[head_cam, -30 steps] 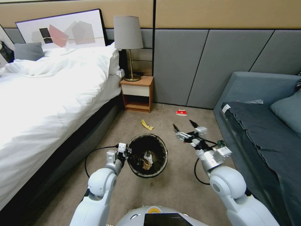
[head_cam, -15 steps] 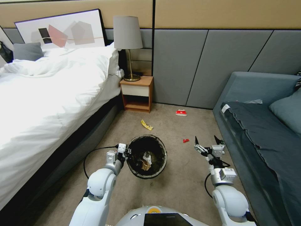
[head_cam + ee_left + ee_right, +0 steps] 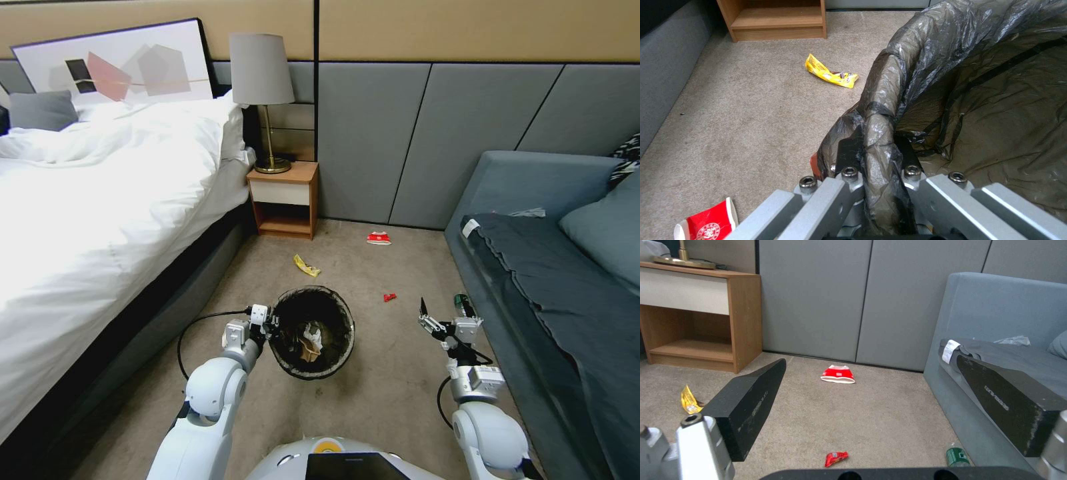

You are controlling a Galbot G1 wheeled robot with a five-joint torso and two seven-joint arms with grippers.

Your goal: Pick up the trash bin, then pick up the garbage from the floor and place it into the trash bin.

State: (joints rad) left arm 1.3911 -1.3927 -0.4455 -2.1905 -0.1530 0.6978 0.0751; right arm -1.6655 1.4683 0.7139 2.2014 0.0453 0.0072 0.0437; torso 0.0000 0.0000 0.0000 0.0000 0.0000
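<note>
Holding the trash bin (image 3: 312, 331) by its bagged rim in my left gripper (image 3: 269, 325), I keep my right gripper (image 3: 443, 313) wide apart over the carpet (image 3: 373, 393), near a green bottle (image 3: 461, 304) and a red wrapper (image 3: 389, 297).

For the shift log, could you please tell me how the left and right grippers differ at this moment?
The left gripper has its fingers shut on the trash bin, pinching the bag-lined rim; the right gripper is open and holds nothing. The left sits at the bin's left side, while the right hangs over bare carpet by the sofa, near a small green bottle. Both reach forward above the floor.
</note>
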